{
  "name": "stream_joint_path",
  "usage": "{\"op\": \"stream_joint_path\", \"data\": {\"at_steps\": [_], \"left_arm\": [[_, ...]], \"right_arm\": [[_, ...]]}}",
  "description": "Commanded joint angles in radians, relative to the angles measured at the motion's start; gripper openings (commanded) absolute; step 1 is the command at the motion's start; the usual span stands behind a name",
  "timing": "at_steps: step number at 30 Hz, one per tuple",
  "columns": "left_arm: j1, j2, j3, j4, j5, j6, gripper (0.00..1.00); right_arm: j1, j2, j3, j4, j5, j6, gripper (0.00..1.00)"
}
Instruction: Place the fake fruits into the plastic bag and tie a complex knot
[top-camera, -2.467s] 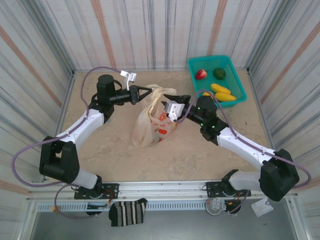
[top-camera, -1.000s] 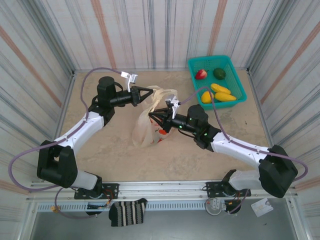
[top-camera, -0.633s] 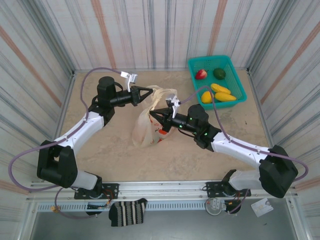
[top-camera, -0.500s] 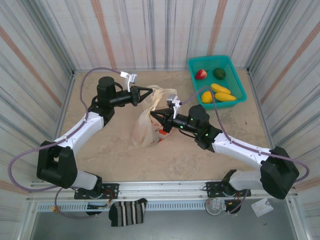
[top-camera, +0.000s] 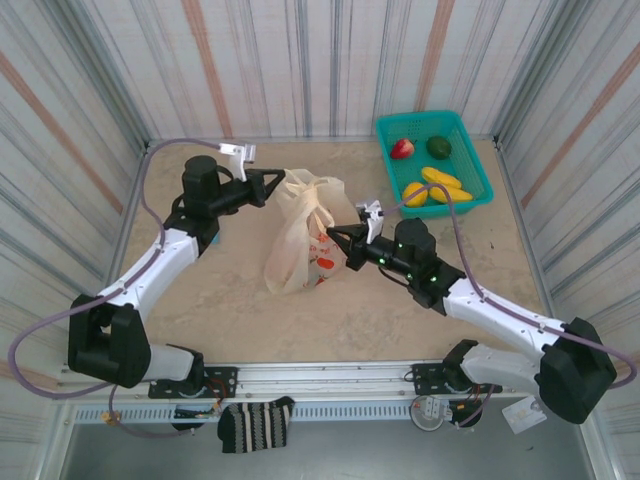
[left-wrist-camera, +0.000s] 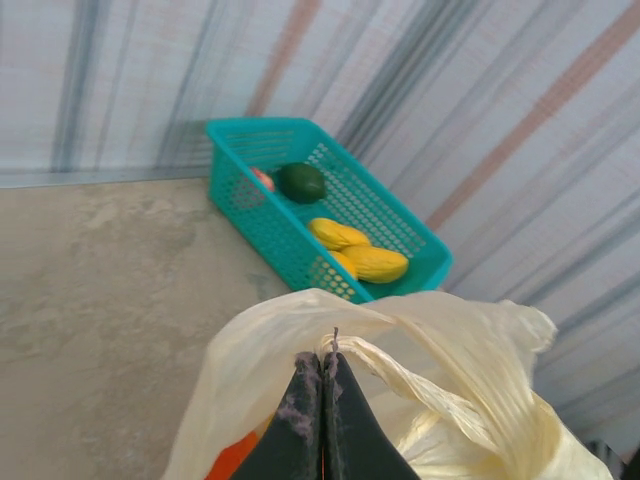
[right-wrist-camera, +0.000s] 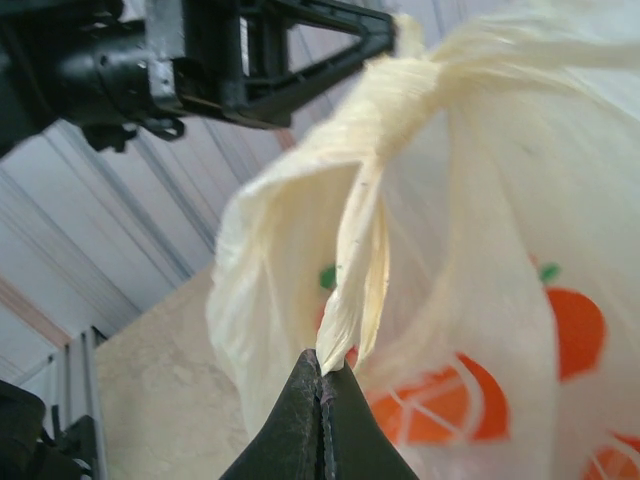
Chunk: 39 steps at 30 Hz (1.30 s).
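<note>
Corrugated striped walls are enclosing a beige worktop (top-camera: 220, 320), where the plastic bag (top-camera: 303, 235) is standing near the middle, stretched between both arms. The left gripper (top-camera: 283, 183) is pinching shut on the bag's top, toward the far edge; the right gripper (top-camera: 336, 233) is clamping its twisted handle strand (right-wrist-camera: 358, 250). The film is looking thin, so a hard tug is risking a tear, or a strand slipping free and spoiling the knot. Several fake fruits (top-camera: 440, 178) are sitting in the teal basket (top-camera: 420, 116) at the far right corner, so tying now is likely shutting them out. Overhead, arms and basket are showing together; the right wrist view is revealing the strand's twist and the film bunching at the left fingertip.
</note>
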Motion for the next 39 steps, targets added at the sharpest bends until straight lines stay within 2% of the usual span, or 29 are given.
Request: {"op": "stream_joint_path", "data": {"at_steps": [1, 12, 17, 21, 25, 30, 35, 39], "left_arm": [[0.025, -0.029, -0.016, -0.040, -0.119, -0.003, 0.00], [0.054, -0.011, -0.025, -0.109, -0.277, -0.004, 0.00], [0.052, 0.008, -0.028, -0.122, -0.329, 0.010, 0.00], [0.009, 0.008, -0.023, -0.103, -0.325, 0.067, 0.00], [-0.044, -0.011, -0.024, -0.102, -0.342, 0.135, 0.00], [-0.075, -0.043, -0.035, -0.109, -0.411, 0.184, 0.00], [-0.095, -0.055, -0.055, -0.112, -0.553, 0.222, 0.00], [-0.152, -0.055, -0.062, -0.117, -0.749, 0.293, 0.00]], "right_arm": [[-0.028, -0.056, -0.041, -0.071, 0.042, 0.012, 0.00], [-0.119, -0.137, -0.098, -0.252, 0.174, 0.101, 0.00], [-0.134, -0.123, -0.053, -0.361, 0.317, 0.220, 0.00], [-0.107, -0.049, 0.090, -0.515, 0.398, 0.303, 0.00], [-0.013, 0.039, 0.257, -0.691, 0.596, 0.339, 0.00], [0.038, 0.206, 0.458, -0.967, 0.797, 0.457, 0.00], [0.066, 0.476, 0.753, -1.382, 1.038, 0.679, 0.00], [0.060, 0.683, 0.991, -1.739, 1.114, 0.967, 0.00]]}}
